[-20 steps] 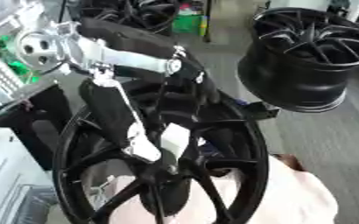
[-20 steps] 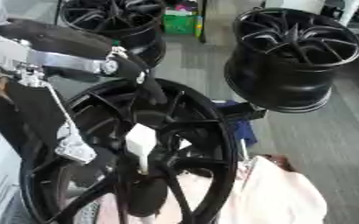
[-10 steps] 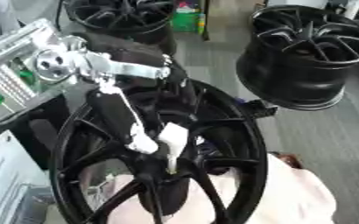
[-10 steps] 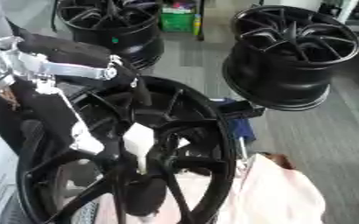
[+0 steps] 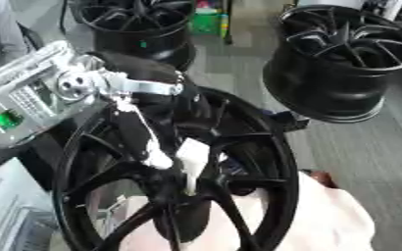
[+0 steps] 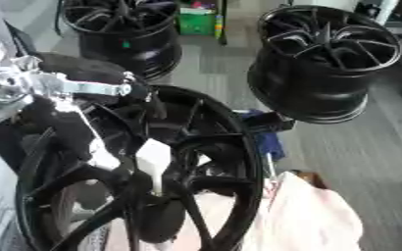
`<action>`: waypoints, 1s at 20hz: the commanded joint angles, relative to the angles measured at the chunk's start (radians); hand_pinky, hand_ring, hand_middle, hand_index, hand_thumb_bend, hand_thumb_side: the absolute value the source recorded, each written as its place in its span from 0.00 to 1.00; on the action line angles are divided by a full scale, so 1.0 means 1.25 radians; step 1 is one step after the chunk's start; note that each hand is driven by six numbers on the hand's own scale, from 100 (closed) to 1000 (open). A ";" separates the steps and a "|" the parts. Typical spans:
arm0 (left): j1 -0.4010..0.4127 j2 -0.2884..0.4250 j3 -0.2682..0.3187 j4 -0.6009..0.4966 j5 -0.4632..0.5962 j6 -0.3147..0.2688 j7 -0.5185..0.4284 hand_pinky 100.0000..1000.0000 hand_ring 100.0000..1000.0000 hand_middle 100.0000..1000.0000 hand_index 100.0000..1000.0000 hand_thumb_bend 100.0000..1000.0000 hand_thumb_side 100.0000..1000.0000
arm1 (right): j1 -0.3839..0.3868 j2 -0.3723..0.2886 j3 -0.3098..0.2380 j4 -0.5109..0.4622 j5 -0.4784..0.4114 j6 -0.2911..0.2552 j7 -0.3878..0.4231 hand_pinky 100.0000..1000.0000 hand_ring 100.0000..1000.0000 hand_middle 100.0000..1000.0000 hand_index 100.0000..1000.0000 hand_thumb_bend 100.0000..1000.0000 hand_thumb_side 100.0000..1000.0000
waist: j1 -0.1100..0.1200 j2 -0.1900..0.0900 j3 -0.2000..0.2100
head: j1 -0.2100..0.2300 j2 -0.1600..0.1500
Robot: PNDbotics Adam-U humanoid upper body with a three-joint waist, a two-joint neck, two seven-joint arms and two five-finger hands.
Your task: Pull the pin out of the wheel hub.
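Observation:
A big black spoked wheel (image 5: 256, 162) stands in front of me, leaning on a pale cloth. A white block-headed pin (image 5: 191, 158) sticks up at its hub (image 5: 184, 193). My left arm, with a silver joint (image 5: 74, 84), comes in from the upper left and runs down across the spokes. My left hand (image 5: 156, 156) sits at the hub right beside the pin, black against the black wheel, so its grip does not show. My right hand appears in neither view.
A second black wheel (image 5: 350, 59) stands at the back right and a third (image 5: 136, 22) at the back left, with a green box (image 6: 197, 19) between them. Grey equipment (image 5: 20, 105) is at the left. A blue piece (image 6: 269, 139) sits behind the front wheel's rim.
The silver joint of my left arm has come down and to the right, closer to the wheel. The hand and the white pin have stayed at the hub.

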 commanded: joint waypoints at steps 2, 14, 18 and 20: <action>-0.003 -0.001 0.007 0.025 -0.012 -0.021 -0.006 0.82 0.83 0.75 0.87 0.46 0.23 | -0.007 -0.007 -0.006 -0.015 -0.009 -0.001 0.002 0.66 0.64 0.67 0.72 0.00 0.72 | 0.000 -0.005 -0.001 | 0.003 -0.012; 0.018 -0.029 0.006 0.083 -0.039 -0.052 -0.002 0.82 0.82 0.73 0.85 0.45 0.20 | -0.009 0.001 -0.006 -0.015 -0.013 0.000 0.002 0.66 0.63 0.67 0.72 0.00 0.73 | -0.004 0.002 -0.004 | 0.006 -0.015; 0.022 -0.037 0.005 0.093 -0.039 -0.058 0.001 0.82 0.81 0.73 0.85 0.45 0.22 | -0.009 0.001 -0.005 -0.015 -0.013 -0.001 0.003 0.66 0.63 0.67 0.72 0.00 0.73 | -0.005 0.004 -0.004 | 0.006 -0.016; 0.021 -0.040 0.005 0.094 -0.035 -0.057 0.004 0.82 0.81 0.73 0.85 0.45 0.23 | -0.009 0.003 -0.006 -0.015 -0.014 0.000 0.003 0.66 0.64 0.67 0.72 0.00 0.73 | -0.006 0.004 -0.004 | 0.007 -0.017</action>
